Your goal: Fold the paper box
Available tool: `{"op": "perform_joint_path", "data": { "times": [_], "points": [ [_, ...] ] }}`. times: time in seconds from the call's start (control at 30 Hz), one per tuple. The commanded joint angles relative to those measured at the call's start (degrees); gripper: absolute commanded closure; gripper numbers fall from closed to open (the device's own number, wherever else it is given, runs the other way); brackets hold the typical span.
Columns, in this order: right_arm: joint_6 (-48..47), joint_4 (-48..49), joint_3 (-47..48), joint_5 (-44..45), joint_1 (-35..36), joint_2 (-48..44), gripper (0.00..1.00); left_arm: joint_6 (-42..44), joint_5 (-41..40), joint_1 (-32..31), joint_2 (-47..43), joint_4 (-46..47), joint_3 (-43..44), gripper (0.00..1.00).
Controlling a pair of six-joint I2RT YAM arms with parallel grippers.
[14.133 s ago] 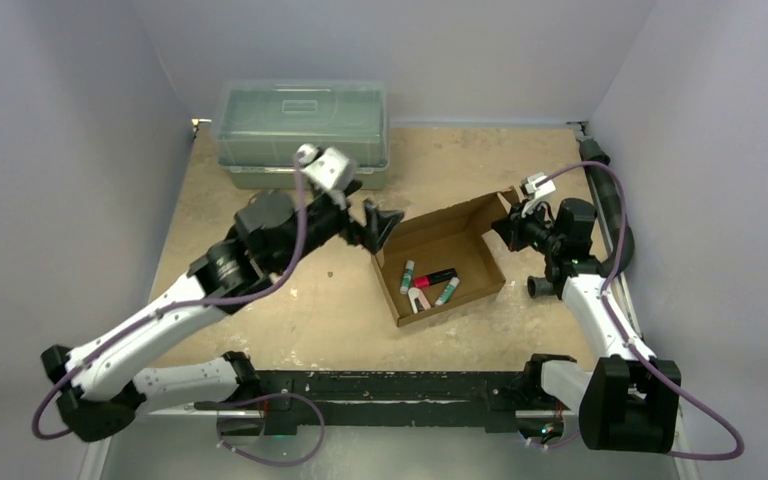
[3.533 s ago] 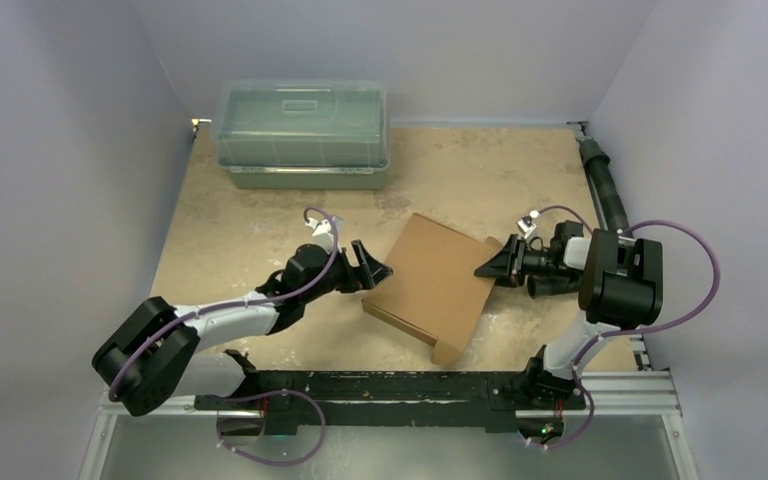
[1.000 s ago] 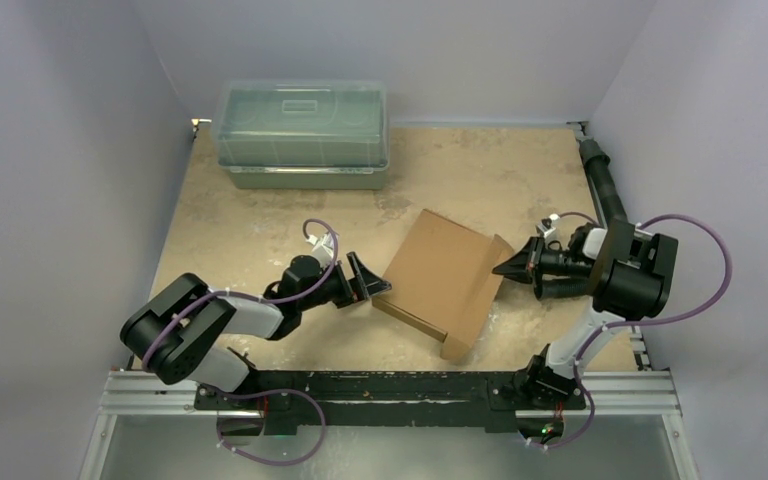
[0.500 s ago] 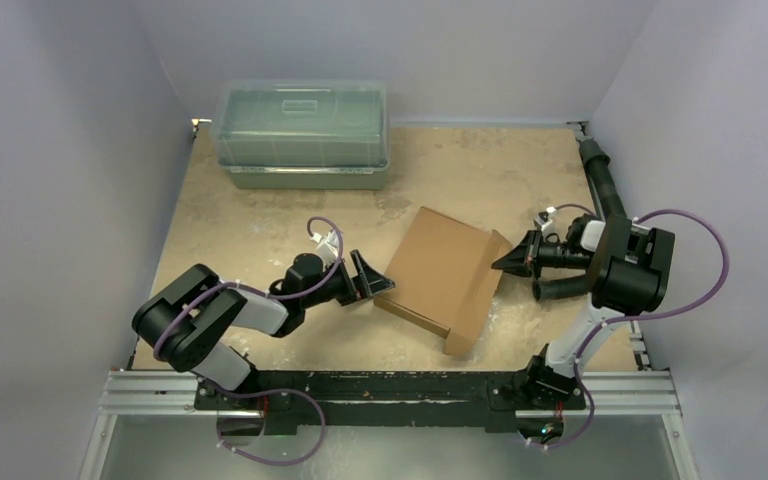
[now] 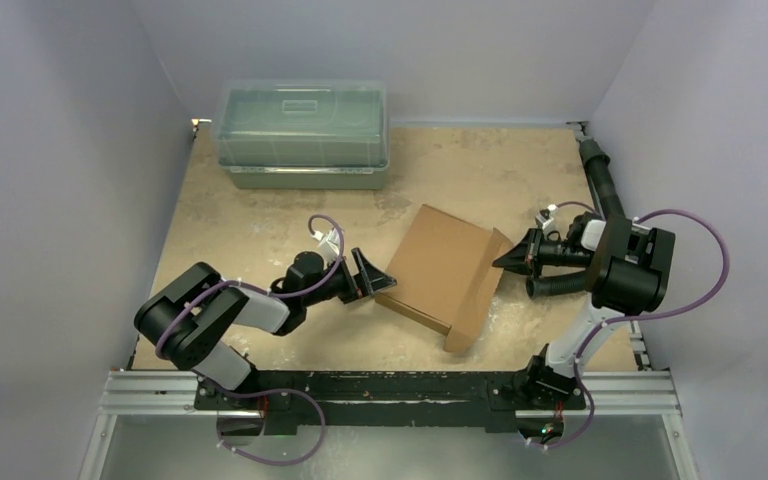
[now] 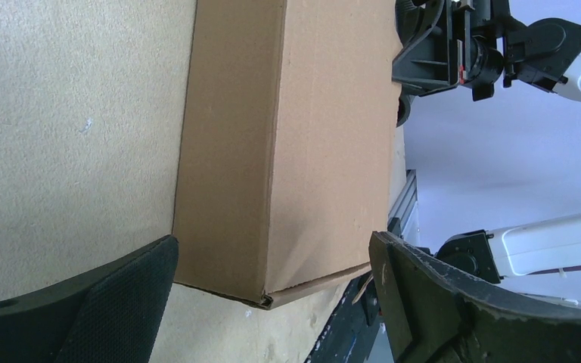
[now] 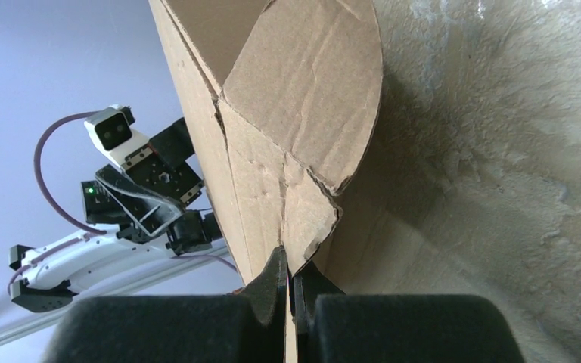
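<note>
Brown paper box [image 5: 438, 268] lies askew, lengthwise near-to-far.

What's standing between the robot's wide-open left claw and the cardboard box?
Nothing visible. The left gripper faces the paper box's side wall directly, its open fingers either side of the box's near corner, with only bare table beneath.

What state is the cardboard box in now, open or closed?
Closed, but not finished: the lid lies down over the box, hiding the inside, while a rounded flap sticks out at one side, untucked.
</note>
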Motion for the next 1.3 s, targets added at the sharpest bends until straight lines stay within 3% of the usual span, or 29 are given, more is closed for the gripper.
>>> {"op": "perform_joint_path", "data": {
  "times": [0.0,0.03,0.33,0.5,0.67,0.93,1.27],
  "points": [
    [-5.2,3.5,2.0,8.5,-0.4,1.1,1.0,0.5,0.5,0.2,0.2,1.5,1.7,0.04],
    [-6.4,2.7,2.4,7.0,-0.3,1.0,1.0,0.6,0.4,0.2,0.1,1.3,1.7,0.04],
    [-16.7,-5.3,6.3,-1.9,1.6,2.4,0.48,3.6,-1.6,0.2,-2.3,-4.8,3.6,0.04],
    [-17.5,-6.2,7.9,-5.7,3.7,4.6,0.36,4.5,-2.1,0.1,-2.6,-6.4,4.9,0.04],
    [-24.6,-13.4,10.8,-11.5,5.4,7.3,0.31,4.3,-2.0,0.1,-2.2,-5.6,4.9,0.04],
    [-23.7,-13.0,12.3,-13.1,7.5,11.4,0.3,3.9,-2.1,0.1,-1.5,-4.9,5.1,0.04],
    [-8.5,2.7,7.7,-6.9,7.3,7.8,0.44,3.6,-3.3,0.1,-2.3,-5.1,4.0,0.04]
  ]
}}
